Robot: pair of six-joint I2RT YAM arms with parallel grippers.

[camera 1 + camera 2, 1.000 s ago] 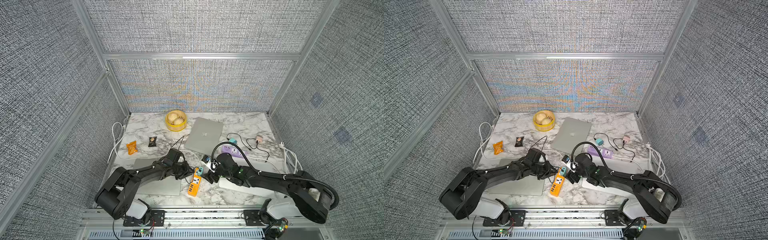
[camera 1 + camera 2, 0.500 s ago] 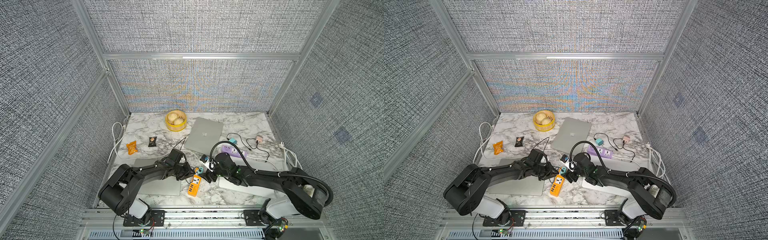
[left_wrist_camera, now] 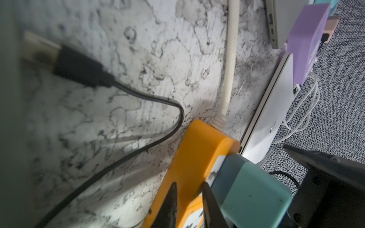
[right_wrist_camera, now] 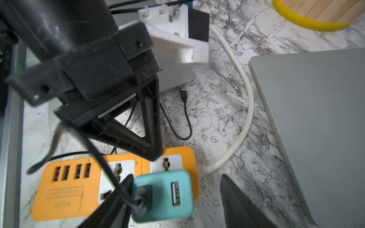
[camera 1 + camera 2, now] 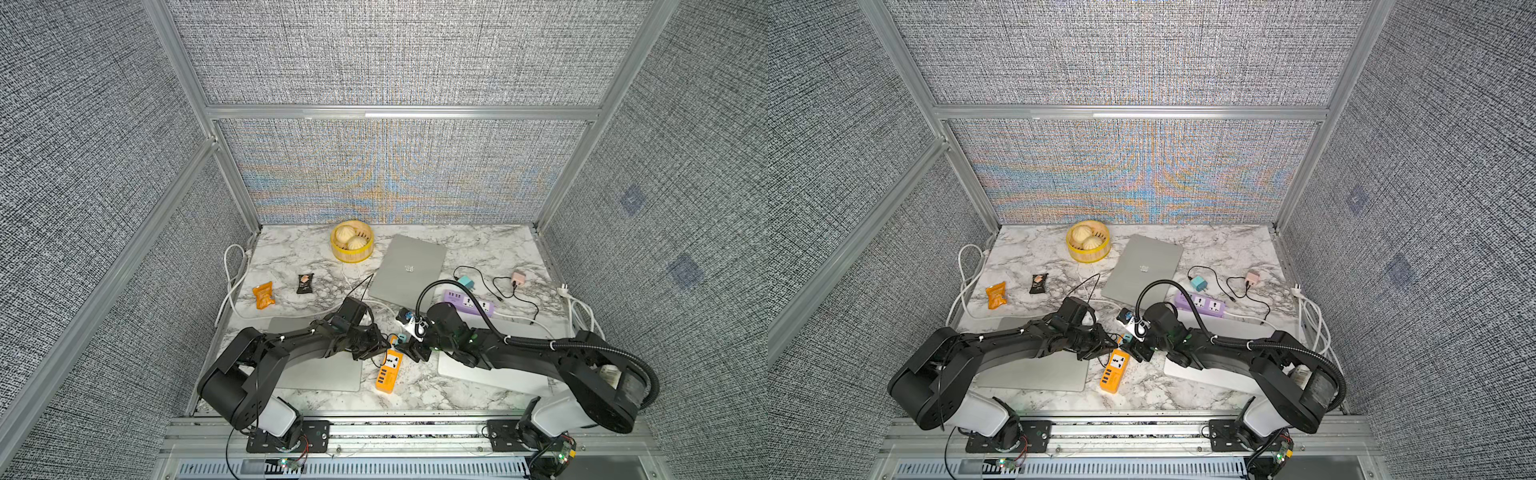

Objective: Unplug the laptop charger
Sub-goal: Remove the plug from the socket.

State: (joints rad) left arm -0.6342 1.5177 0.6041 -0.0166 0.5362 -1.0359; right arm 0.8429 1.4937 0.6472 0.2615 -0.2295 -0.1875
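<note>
Two pincers meet at the orange power strip (image 4: 65,189). The right pincer (image 4: 175,177) straddles the teal charger (image 4: 164,195), which sits plugged into the strip's end socket. Its jaws are apart, one finger against the side nearest the black cable (image 4: 185,122), the other standing clear. The left pincer (image 3: 187,187) has its fingers all but together with the strip's edge gripped between them, just beside the charger. Because the straddle is lopsided, closing may shove the charger sideways or trap the cable against it, so a pull could strain the cord instead of drawing the prongs out. The strip looks light and is held only by its edge, so it may rise with the charger or skid. The two pincers are also close enough to knock together. The cable's far plug (image 4: 183,93) lies on the counter (image 5: 299,249) just beside a laptop (image 4: 173,75), apparently not inserted. Counted across the counter:
- three closed laptops, the others being (image 5: 409,270) and (image 5: 490,374)
- two power strips, the second purple (image 5: 467,301)
- two teal chargers, the spare (image 5: 466,284) lying loose
- one pink charger (image 5: 518,277)
- one steamer basket (image 5: 351,259) holding two buns (image 5: 344,233)
- two snack packets, one orange (image 5: 264,295) and one dark (image 5: 304,284)
</note>
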